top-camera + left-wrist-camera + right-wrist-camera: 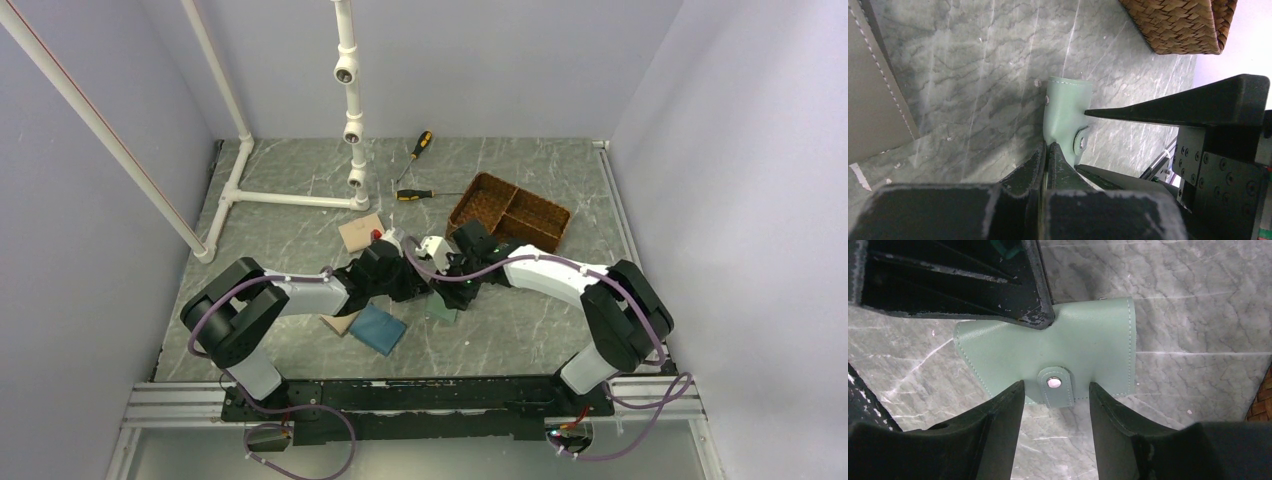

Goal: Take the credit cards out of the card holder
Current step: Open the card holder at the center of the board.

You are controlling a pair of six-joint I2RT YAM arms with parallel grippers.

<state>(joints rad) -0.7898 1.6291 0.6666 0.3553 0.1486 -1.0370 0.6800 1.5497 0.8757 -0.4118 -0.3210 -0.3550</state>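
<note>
The card holder [1088,345] is sage green and closed, its snap tab [1055,385] fastened; it lies on the marble table. My left gripper [1049,147] is shut on one edge of the card holder [1065,107]. Its black fingers [1035,312] come in from the top of the right wrist view. My right gripper [1056,390] is open, one finger on each side of the snap tab, with a small gap on both sides. From above, both grippers meet over the card holder [440,312] at mid-table. The credit cards are hidden.
A woven basket [508,212] stands behind right, close to the right arm. A dark blue wallet [378,329] and a tan one [338,324] lie near left; another tan wallet [360,233] lies behind. Two screwdrivers [414,194] and a white pipe frame [290,199] are at the back.
</note>
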